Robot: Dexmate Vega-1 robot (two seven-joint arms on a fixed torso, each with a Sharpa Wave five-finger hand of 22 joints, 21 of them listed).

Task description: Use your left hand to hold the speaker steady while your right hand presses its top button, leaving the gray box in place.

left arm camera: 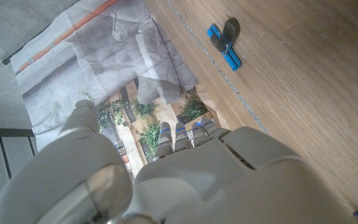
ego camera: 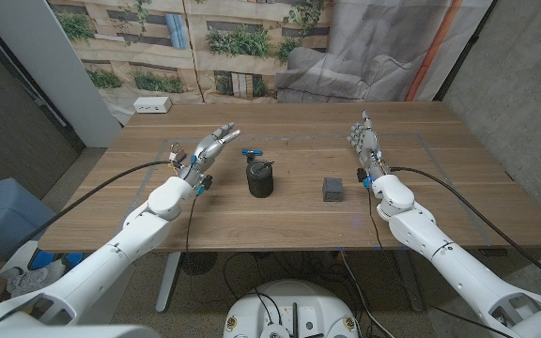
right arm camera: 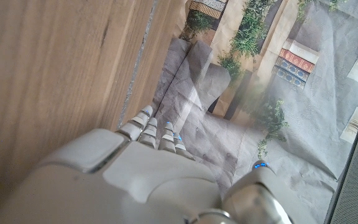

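The speaker (ego camera: 261, 178) is a dark, round cylinder standing upright near the middle of the wooden table (ego camera: 289, 127). A small gray box (ego camera: 332, 190) sits to its right. My left hand (ego camera: 208, 149) hovers left of the speaker, fingers extended and apart, holding nothing and a short gap from it. My right hand (ego camera: 363, 141) stands right of the gray box and a little farther back, fingers straight and pointing away, empty. In the left wrist view my left hand (left arm camera: 185, 168) reaches out beside the table surface. The right wrist view has my right hand (right arm camera: 148, 168) alongside the tabletop.
A small blue and black clip (ego camera: 252, 153) lies just behind the speaker, also the blue clip (left arm camera: 224, 45) on the wood. A white power strip (ego camera: 152, 105) rests at the far left corner. Tape lines (ego camera: 435, 155) mark a rectangle on the table. A printed backdrop hangs behind.
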